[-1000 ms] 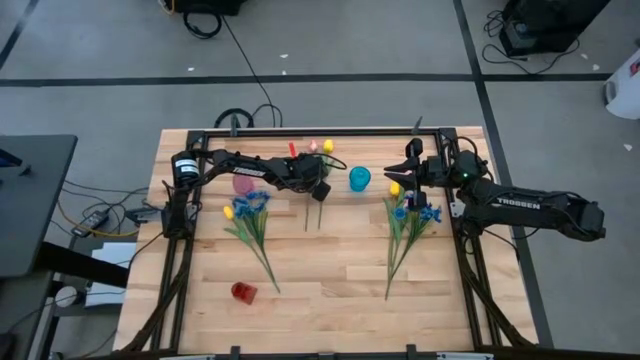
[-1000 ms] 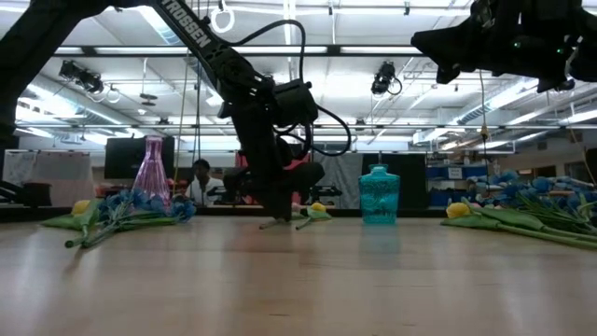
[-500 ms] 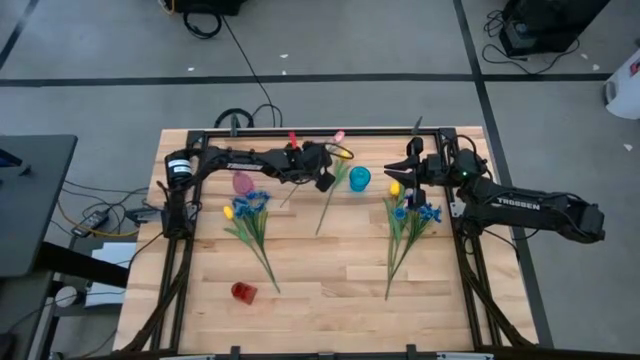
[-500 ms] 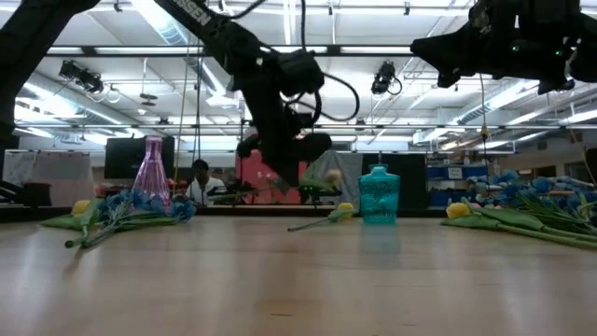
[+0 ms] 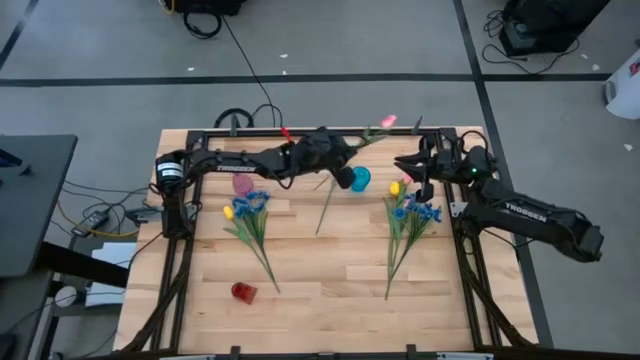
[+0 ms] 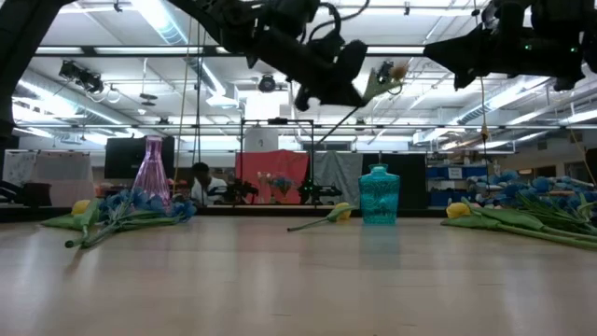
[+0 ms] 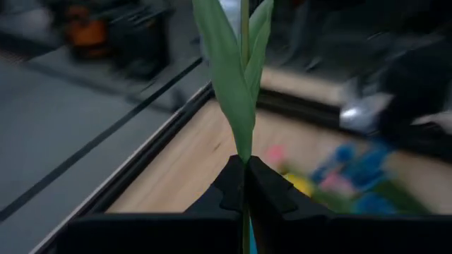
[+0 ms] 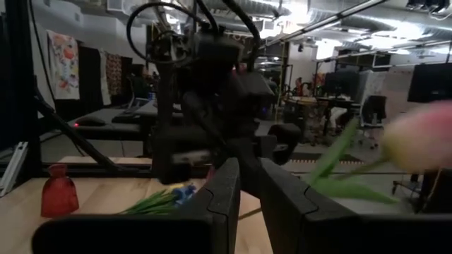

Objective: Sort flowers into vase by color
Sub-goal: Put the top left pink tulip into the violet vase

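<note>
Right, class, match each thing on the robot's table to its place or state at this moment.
Things:
1. pink tulip
2. teal vase
3. lone yellow tulip
4. pink vase

Places or states:
a. upright, next to the left bunch of flowers
b. held in the air, its stem pinched by the left gripper
c. lying flat on the table
d. upright, near the middle of the table's far side

Pairs: 1-b, 2-d, 3-c, 4-a

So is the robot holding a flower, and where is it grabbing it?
Yes. The left gripper holds a pink tulip by its green stem, raised above the table. The right gripper holds nothing.
</note>
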